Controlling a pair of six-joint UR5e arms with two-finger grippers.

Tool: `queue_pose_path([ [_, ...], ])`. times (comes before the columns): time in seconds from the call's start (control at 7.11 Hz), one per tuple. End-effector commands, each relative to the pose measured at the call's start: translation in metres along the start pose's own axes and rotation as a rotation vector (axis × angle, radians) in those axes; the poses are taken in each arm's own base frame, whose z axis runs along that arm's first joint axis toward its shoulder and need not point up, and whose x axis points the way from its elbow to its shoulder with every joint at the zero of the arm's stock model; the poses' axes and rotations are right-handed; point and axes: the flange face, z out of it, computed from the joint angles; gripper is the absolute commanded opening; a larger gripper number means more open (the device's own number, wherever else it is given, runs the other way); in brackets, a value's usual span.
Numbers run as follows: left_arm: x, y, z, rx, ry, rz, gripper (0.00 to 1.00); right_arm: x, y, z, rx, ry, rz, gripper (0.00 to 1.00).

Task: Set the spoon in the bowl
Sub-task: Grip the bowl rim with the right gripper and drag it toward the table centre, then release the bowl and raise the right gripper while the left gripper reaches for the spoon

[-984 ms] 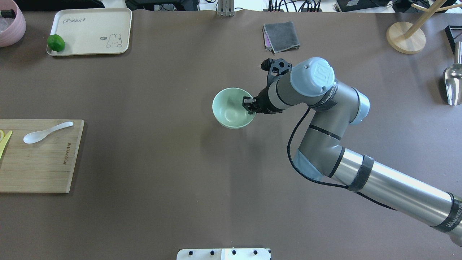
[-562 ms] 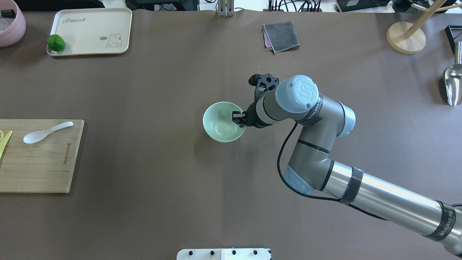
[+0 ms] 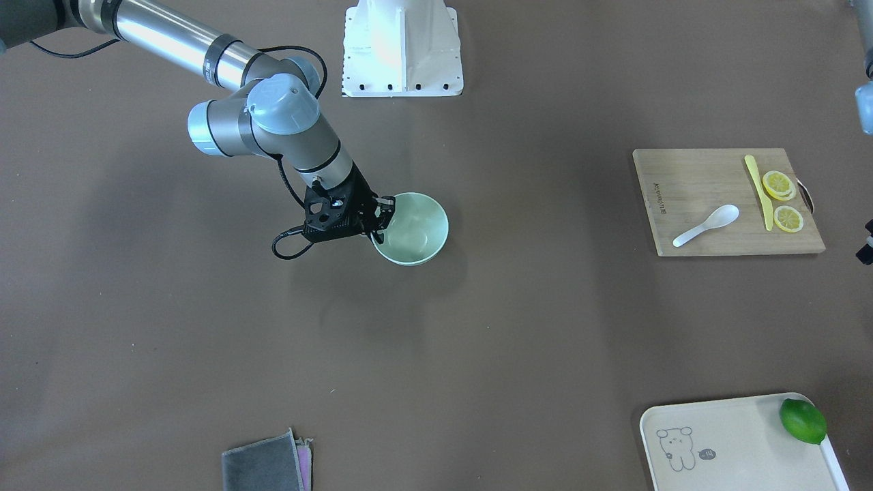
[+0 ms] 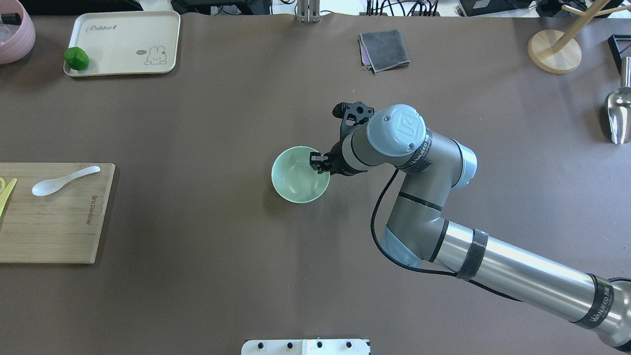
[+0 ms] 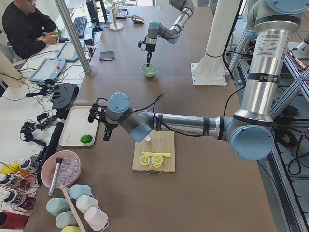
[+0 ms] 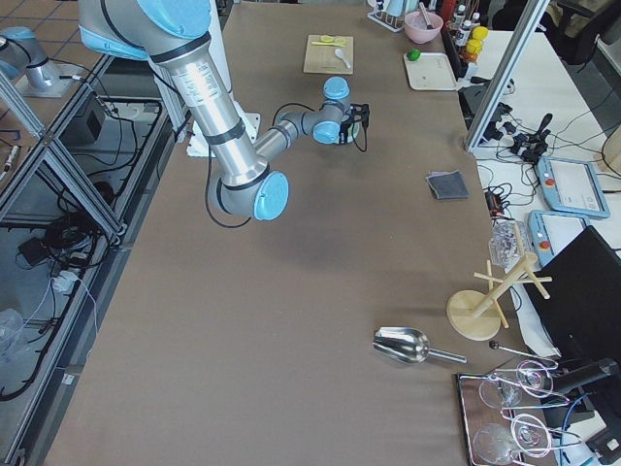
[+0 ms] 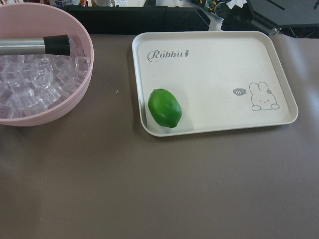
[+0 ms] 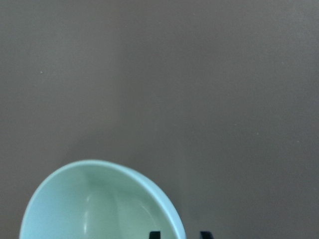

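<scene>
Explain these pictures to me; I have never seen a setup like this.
Two robot arms with two-finger grippers work at a brown table. Six cameras look on: one above from behind, one facing the robot, one at each table end, one on each wrist. The right gripper is letting go of the rim of the green bowl. The white spoon lies on the cutting board, untouched. The left gripper hangs near the tray that holds a lime; it is open.

Smooth, faintly shiny bowl (image 4: pixel 299 183); glossy white spoon (image 4: pixel 64 180); matt wood board (image 4: pixel 54 222) (bamboo-like grain).
</scene>
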Motion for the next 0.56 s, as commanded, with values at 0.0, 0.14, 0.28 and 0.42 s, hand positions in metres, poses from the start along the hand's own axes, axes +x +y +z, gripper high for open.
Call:
queue_pose_path([
  [0.0, 0.007, -0.004, -0.003, 0.009, 0.007, 0.008, 0.98, -0.004, -0.013, -0.014, 0.023, -0.019, 0.029, 1.00],
  [0.14, 0.030, -0.006, -0.006, 0.016, 0.035, -0.038, 0.98, 0.009, -0.042, -0.038, 0.037, -0.029, 0.042, 1.00],
  [0.28, 0.075, 0.008, -0.004, -0.005, 0.088, 0.004, 0.98, 0.034, -0.078, -0.065, 0.011, -0.041, 0.070, 1.00],
  [0.42, 0.113, 0.039, 0.000, -0.039, 0.126, 0.079, 0.98, 0.069, -0.104, -0.088, 0.001, -0.040, 0.062, 1.00],
])
